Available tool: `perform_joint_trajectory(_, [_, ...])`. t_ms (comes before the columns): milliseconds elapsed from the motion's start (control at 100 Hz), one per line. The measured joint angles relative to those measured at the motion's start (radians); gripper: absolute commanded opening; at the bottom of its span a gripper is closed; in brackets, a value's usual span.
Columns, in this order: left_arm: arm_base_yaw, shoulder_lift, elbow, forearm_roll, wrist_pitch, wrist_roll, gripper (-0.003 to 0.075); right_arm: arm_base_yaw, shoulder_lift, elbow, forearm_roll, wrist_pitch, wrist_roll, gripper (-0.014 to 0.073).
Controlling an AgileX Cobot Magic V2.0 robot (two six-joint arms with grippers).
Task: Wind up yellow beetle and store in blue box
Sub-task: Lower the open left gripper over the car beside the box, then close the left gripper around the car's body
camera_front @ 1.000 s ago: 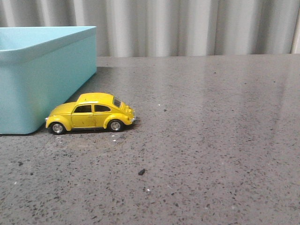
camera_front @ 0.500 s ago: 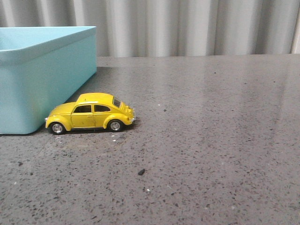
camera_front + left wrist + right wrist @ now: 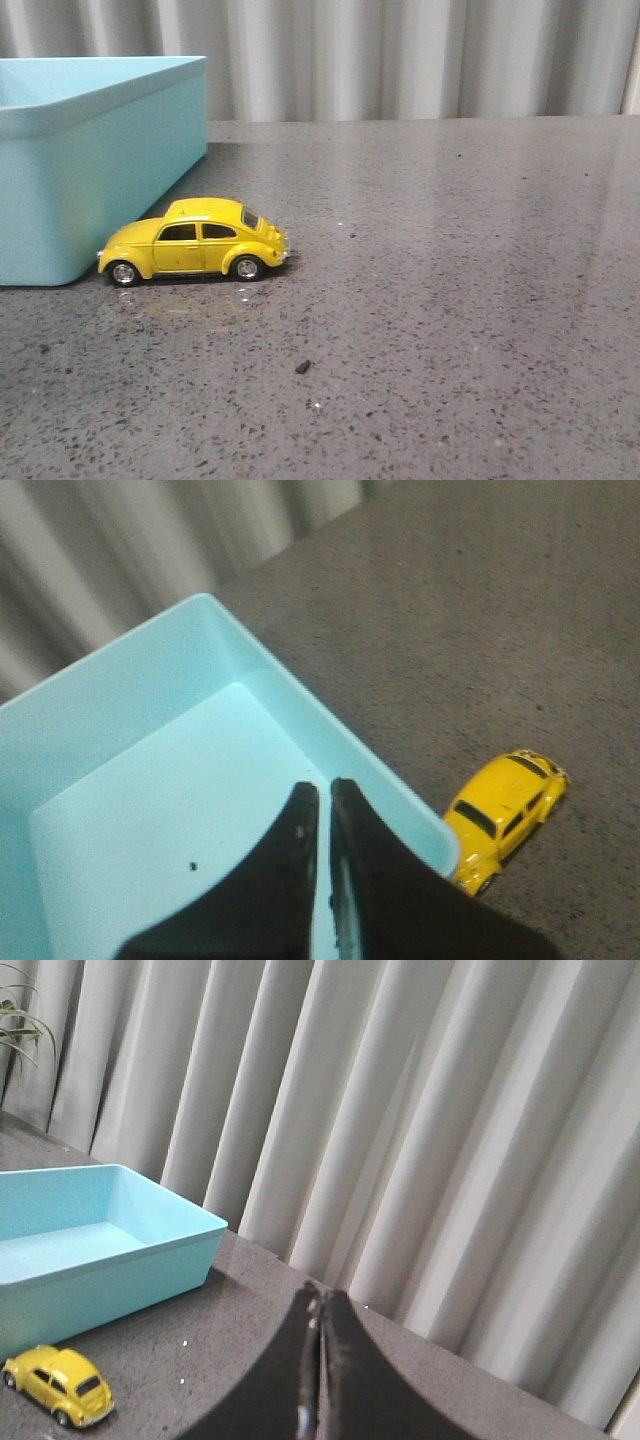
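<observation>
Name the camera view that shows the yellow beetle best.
Front view: the yellow beetle shows its whole side, sharp, wheels on the table beside the blue box. The left wrist view cuts off one end behind the box rim; the right wrist view shows it small, in a corner.

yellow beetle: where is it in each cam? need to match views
Front view: the yellow beetle sits left of centre on the table, beside the near right corner of the blue box.
Left wrist view: lower right, just outside the box corner.
Right wrist view: bottom left, in front of the box.
Shared landmark: that box corner.
</observation>
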Motion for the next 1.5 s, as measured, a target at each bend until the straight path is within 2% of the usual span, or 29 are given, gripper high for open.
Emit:
perform_joint_trajectory(130, [-0.088, 0.173, -0.128, 0.036, 0.066, 0.007, 0.0227, 0.000, -0.072, 0.078, 0.000, 0.004, 0.000, -0.0043])
perform_joint_trajectory(200, [-0.129, 0.275, -0.213, 0.070, 0.115, 0.010, 0.0286, 0.000, -0.096, 0.106, 0.000, 0.007, 0.000, -0.0043])
perform_joint_trajectory(530, [-0.247, 0.687, -0.580, 0.133, 0.320, 0.023, 0.0300, 0.000, -0.110, 0.119, 0.000, 0.020, 0.000, -0.0043])
perform_joint_trajectory(630, [-0.268, 0.768, -0.654, 0.157, 0.435, 0.068, 0.0334, 0.000, -0.110, 0.119, 0.000, 0.026, 0.000, -0.0043])
perform_joint_trajectory(810, [-0.297, 0.842, -0.668, 0.169, 0.505, 0.204, 0.0440, 0.000, -0.110, 0.119, 0.000, 0.050, -0.002, -0.0043])
perform_joint_trajectory(930, [-0.321, 0.853, -0.670, 0.169, 0.522, 0.357, 0.0445, 0.000, -0.110, 0.119, 0.000, 0.070, -0.002, -0.0043])
perform_joint_trajectory(1020, [-0.327, 0.863, -0.672, 0.167, 0.531, 0.420, 0.0444, 0.000, -0.110, 0.119, 0.000, 0.085, -0.002, -0.0043])
perform_joint_trajectory(1380, [-0.328, 0.946, -0.672, 0.144, 0.567, 0.447, 0.0445, 0.000, -0.110, 0.119, 0.000, 0.111, -0.002, -0.0043])
perform_joint_trajectory(1500, [-0.328, 0.982, -0.672, 0.144, 0.571, 0.447, 0.0490, 0.000, -0.110, 0.119, 0.000, 0.141, -0.002, -0.0043])
